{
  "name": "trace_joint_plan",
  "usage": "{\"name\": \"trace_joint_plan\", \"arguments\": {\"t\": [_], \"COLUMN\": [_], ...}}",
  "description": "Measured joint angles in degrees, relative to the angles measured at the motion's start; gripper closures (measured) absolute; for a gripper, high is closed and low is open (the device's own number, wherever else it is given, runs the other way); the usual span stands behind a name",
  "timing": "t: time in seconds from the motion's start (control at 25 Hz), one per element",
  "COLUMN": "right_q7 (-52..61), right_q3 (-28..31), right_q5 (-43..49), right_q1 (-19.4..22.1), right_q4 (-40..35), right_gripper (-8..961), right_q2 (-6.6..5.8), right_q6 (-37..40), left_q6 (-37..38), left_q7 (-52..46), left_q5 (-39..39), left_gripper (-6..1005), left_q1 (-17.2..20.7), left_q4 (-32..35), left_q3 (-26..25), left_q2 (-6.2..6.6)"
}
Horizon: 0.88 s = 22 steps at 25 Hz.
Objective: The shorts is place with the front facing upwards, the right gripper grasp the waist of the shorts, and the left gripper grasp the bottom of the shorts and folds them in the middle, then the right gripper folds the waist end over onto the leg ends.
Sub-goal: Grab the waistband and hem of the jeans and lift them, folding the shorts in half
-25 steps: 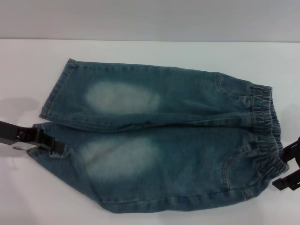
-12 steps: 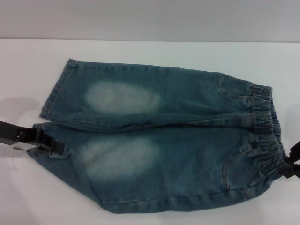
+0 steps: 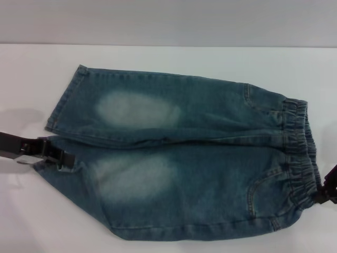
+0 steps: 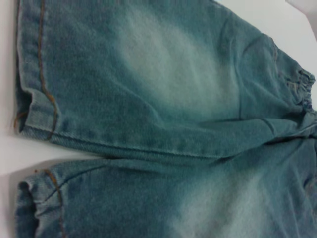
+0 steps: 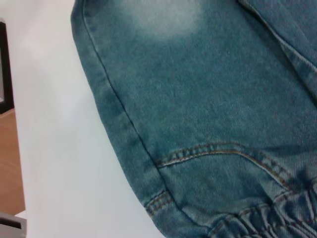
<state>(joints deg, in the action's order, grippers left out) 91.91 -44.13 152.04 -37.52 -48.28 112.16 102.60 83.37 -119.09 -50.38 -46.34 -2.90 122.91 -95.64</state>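
Blue-green denim fills the middle of the head view: the shorts (image 3: 179, 158) lie flat, front up, on a white table (image 3: 158, 58), legs toward the left of the frame and the gathered waist (image 3: 300, 153) toward the right. The left gripper (image 3: 58, 158) sits at the left edge of the frame, right at the hem of the nearer leg, the bottom of the shorts (image 3: 47, 163); its jaws have closed on the fabric. The right gripper (image 3: 327, 191) shows only as a dark sliver at the right edge, against the lower corner of the waistband, and its jaw state cannot be told. A pale grey wall (image 3: 168, 21) runs behind the table. The left wrist view adds the two stitched hems with orange thread; the right wrist view adds the curved pocket seam (image 5: 223, 151), and a strip of wooden floor (image 5: 10, 163) past the table edge.
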Motion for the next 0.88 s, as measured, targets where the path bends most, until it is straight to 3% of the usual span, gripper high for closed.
{"name": "trace_joint_plan", "arguments": {"t": [0.88], "right_q7": [-4.13], "right_q3": [4.91], "right_q5": [-1.50], "right_q1": [2.19], "right_q4": [1.78], "right_gripper": [952], "right_q2": [-0.86], "right_q6": [2.65], "left_q6": [2.11], "left_q7": [1.41], "left_q5": [3.12], "left_gripper": [897], "left_q1": [1.27], "left_q4": [0.39], "left_q3": [-0.18], "left_q2": [0.79]}}
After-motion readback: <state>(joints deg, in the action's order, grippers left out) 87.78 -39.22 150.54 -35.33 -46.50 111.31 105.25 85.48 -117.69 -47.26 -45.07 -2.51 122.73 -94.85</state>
